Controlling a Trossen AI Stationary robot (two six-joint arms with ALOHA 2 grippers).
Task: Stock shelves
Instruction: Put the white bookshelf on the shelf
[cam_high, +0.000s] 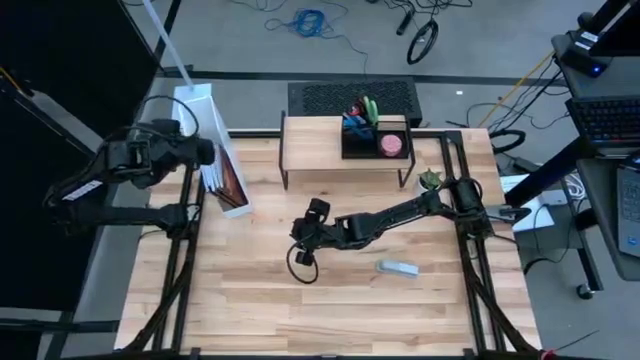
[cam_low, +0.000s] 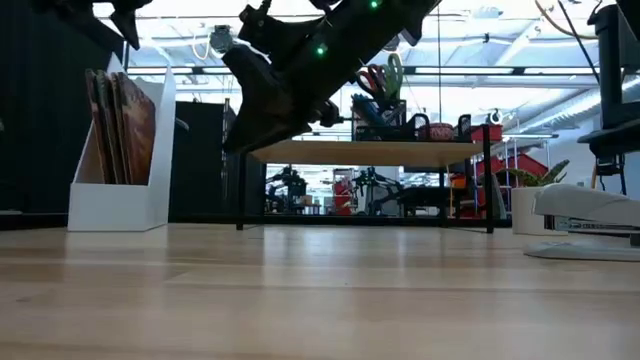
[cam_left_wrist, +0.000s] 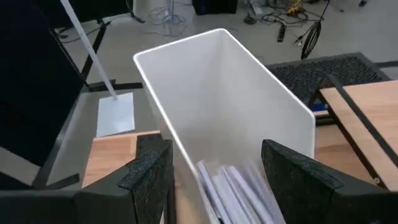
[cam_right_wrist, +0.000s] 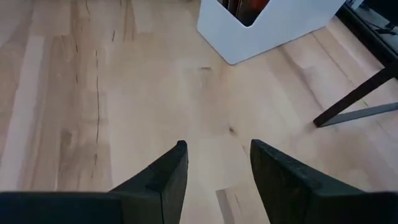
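I have the right gripper (cam_high: 305, 238) hanging empty over bare wood near the middle of the table (cam_high: 250, 300), its fingers (cam_right_wrist: 168, 177) parted with nothing between them, which I read as a pause between carries rather than a grasp. The shelves, a low riser with a flat light-wood top on thin black legs (cam_high: 320, 140), stand at the table's far edge, clear of my arm, so there is room to bring things in from the front. On its top sits a small black organizer tray (cam_high: 375, 140) holding pens and a pink round thing I cannot identify.

My left gripper (cam_left_wrist: 217, 177) hovers right above the tall white magazine file box (cam_high: 205, 125) at the far left, released and wide, with the box's open mouth and its papers between the fingers; I judge it is lined up to take one of the thin books or folders inside the box.

A grey stapler-like object (cam_high: 397, 267) lies on the table near the right arm, and a small green plant (cam_high: 431, 180) stands beside the riser's right end; both look like likely stock not yet placed.
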